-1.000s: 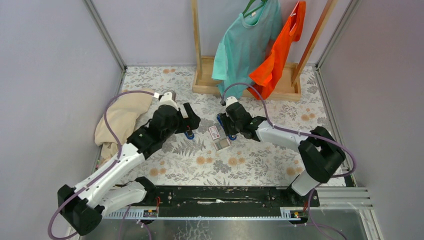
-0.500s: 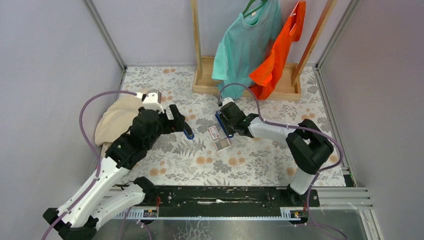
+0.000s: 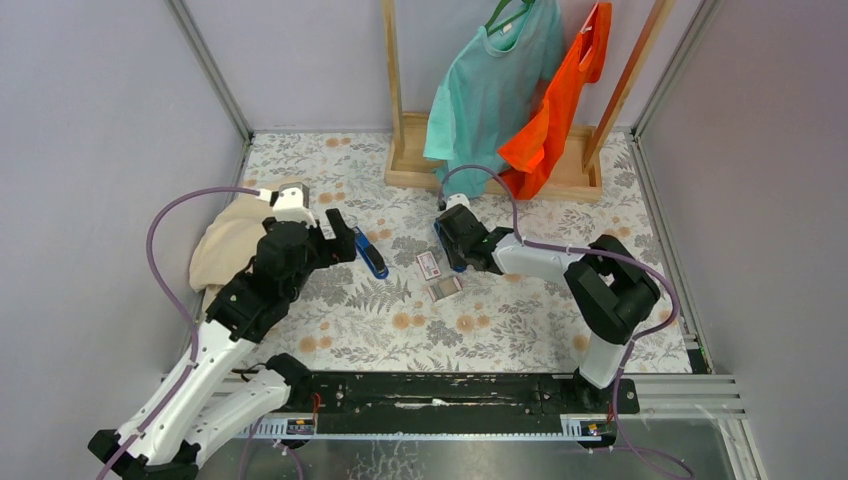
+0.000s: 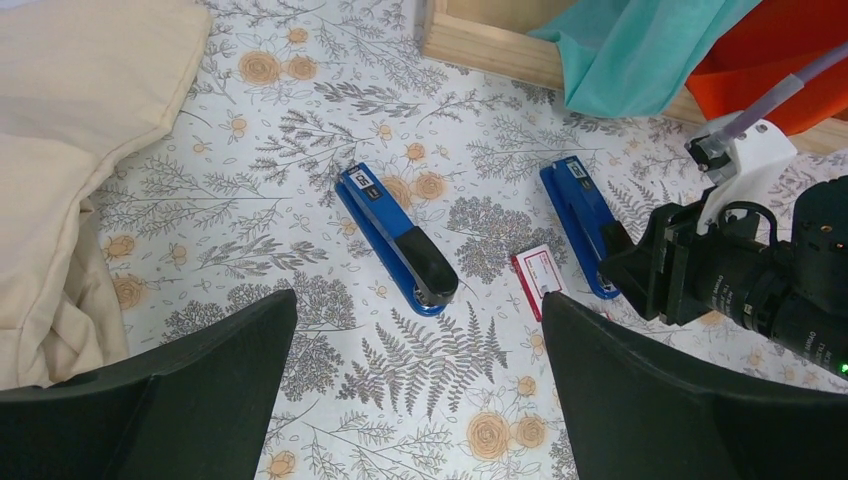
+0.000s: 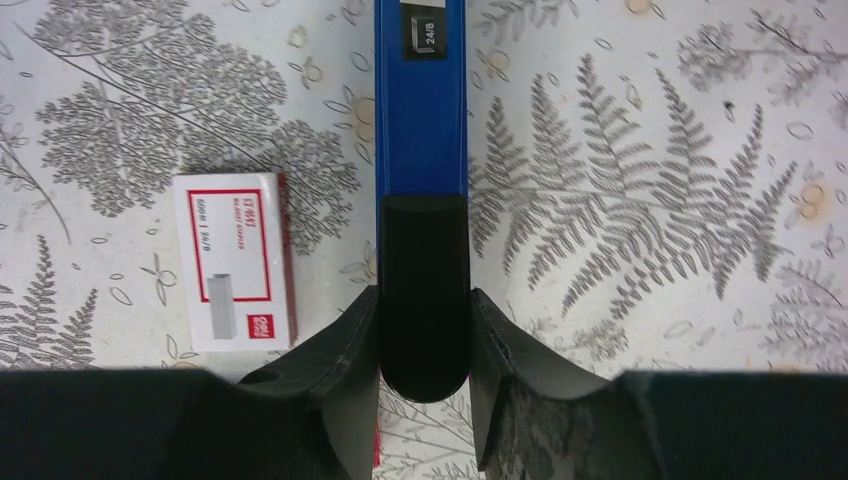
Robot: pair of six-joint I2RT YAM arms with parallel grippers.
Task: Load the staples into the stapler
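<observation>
the right gripper is pinching the black rear end of a blue stapler between its narrowed fingers, probably to steady it so it can be opened for loading. the staples are lying loose on the worktop close by on that gripper's near side, next to the red-and-white staple box. the left gripper is hanging wide apart and holding nothing above a second blue stapler, seemingly waiting to help.

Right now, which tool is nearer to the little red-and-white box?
Right. The right tool grips a blue stapler lying right beside the box. The left tool hangs open farther off, beyond the other stapler.
</observation>
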